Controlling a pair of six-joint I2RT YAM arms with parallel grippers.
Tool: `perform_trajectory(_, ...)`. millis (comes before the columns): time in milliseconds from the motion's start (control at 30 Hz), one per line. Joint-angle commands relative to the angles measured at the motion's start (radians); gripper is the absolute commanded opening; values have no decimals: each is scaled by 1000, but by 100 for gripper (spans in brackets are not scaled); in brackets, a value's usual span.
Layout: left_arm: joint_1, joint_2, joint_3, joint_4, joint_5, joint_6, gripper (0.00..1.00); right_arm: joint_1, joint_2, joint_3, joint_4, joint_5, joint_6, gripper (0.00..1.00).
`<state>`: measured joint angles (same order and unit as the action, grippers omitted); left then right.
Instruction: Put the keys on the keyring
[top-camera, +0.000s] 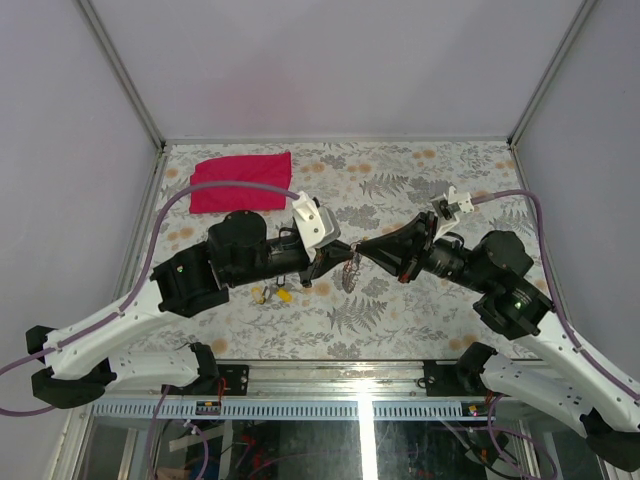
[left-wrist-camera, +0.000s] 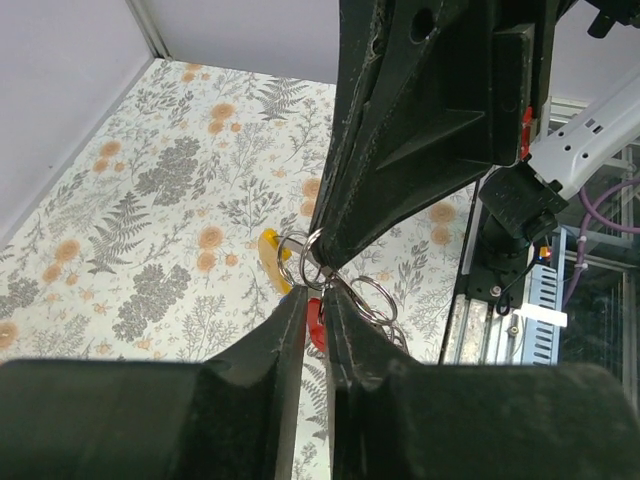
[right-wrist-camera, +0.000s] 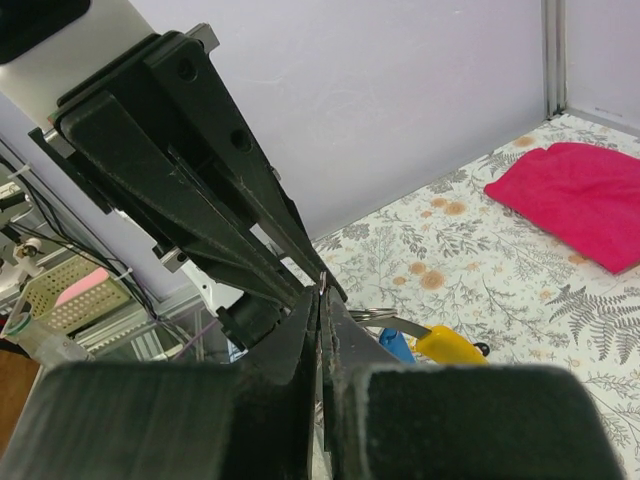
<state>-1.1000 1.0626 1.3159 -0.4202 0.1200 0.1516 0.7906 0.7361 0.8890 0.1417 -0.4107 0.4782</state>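
Both grippers meet tip to tip above the middle of the table. My left gripper (top-camera: 326, 262) is slightly open, with a red key (left-wrist-camera: 316, 322) hanging near its fingertips. My right gripper (top-camera: 360, 252) is shut on the thin wire of the keyring (right-wrist-camera: 322, 284). Several silvery rings and chain links (left-wrist-camera: 375, 298) hang by the fingertips, and the chain (top-camera: 350, 273) dangles below them. A yellow key (right-wrist-camera: 450, 345) and a blue key (right-wrist-camera: 398, 345) sit close to the rings; I cannot tell whether they hang from them. Two yellow keys (top-camera: 271, 293) lie on the table under the left arm.
A red cloth (top-camera: 241, 181) lies flat at the far left of the floral table (top-camera: 420, 310); it also shows in the right wrist view (right-wrist-camera: 575, 200). Grey walls enclose three sides. A metal rail (top-camera: 330, 385) runs along the near edge.
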Motion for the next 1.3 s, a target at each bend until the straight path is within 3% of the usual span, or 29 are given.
perform_trajectory(0,-8,-20,22,61,-17,-8,19,-3,-31,47,5,5,-21,0)
perform_trajectory(100,-8,-35,9,71,2,-33,28,-3,-56,44,-8,48,-46,0)
perform_trajectory(333,-7,-60,-30,93,36,-114,36,-2,-154,-9,11,123,-150,0)
perform_trajectory(867,-8,-152,-197,201,41,-244,53,-2,-285,-199,302,-95,-319,0)
perform_trajectory(1067,-7,-188,-244,219,0,-280,54,-2,-267,-155,181,-79,-329,0)
perform_trajectory(1267,20,-183,-243,148,-144,-346,57,-2,-211,-34,-111,17,-345,0)
